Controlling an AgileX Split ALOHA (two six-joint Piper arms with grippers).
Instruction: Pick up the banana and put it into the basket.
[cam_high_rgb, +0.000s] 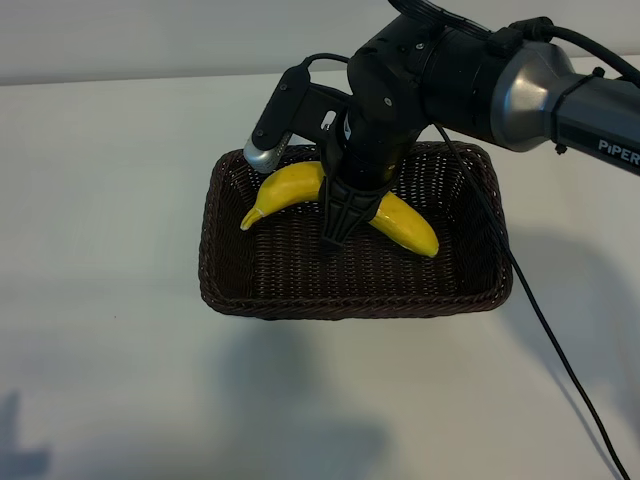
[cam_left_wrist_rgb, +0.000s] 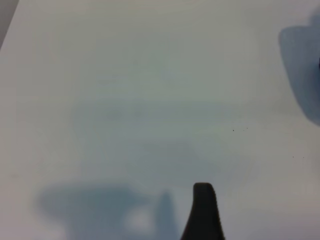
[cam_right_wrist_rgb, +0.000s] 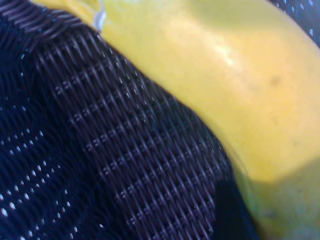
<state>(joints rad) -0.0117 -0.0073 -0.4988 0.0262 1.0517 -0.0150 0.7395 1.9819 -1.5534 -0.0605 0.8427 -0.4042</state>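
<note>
Wicker basket (cam_high_rgb: 480, 285) holds banana (cam_high_rgb: 290, 187) — right gripper (cam_high_rgb: 338, 232) clamps it (mid-length)

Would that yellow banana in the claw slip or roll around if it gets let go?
The curved, smooth bright yellow banana looks glossy, so probably a bit slippery. Its bend likely stops rolling; it may rock instead. The dark brown woven wicker basket walls should contain it.
</note>
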